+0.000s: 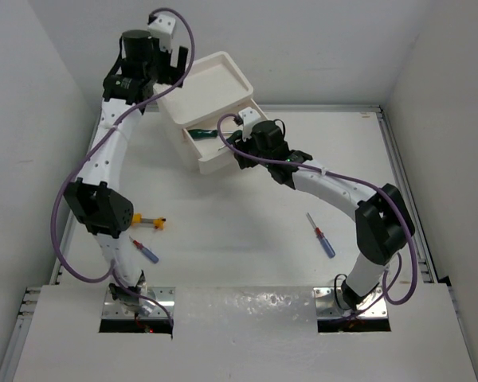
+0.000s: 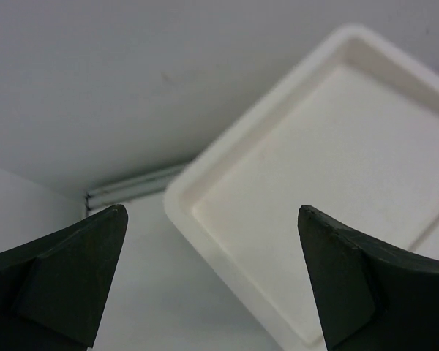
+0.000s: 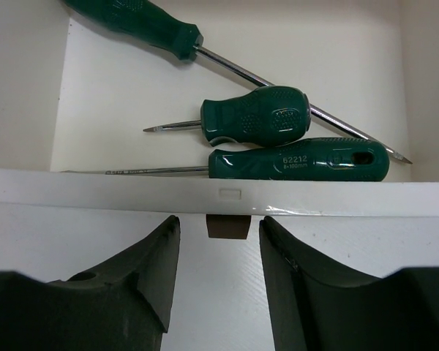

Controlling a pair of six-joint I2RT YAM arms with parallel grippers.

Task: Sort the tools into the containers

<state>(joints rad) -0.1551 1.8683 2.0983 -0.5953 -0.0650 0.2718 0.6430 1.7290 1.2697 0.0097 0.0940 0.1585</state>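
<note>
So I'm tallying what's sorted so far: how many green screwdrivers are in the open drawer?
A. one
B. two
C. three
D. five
C: the right wrist view shows the drawer holding a long screwdriver, a stubby one and one marked 62212, all green-handled.

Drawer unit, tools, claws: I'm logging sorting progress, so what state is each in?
Right claw, open.
Left claw, open, over the rimmed top.
Rimmed top, bare.
Drawer, pulled open, holding three green screwdrivers.
Drawer handle, between the right claw's jaws, not gripped.
Right blue screwdriver, loose on the table.
Left blue screwdriver, loose on the table.
Yellow-orange screwdriver, loose on the table.
</note>
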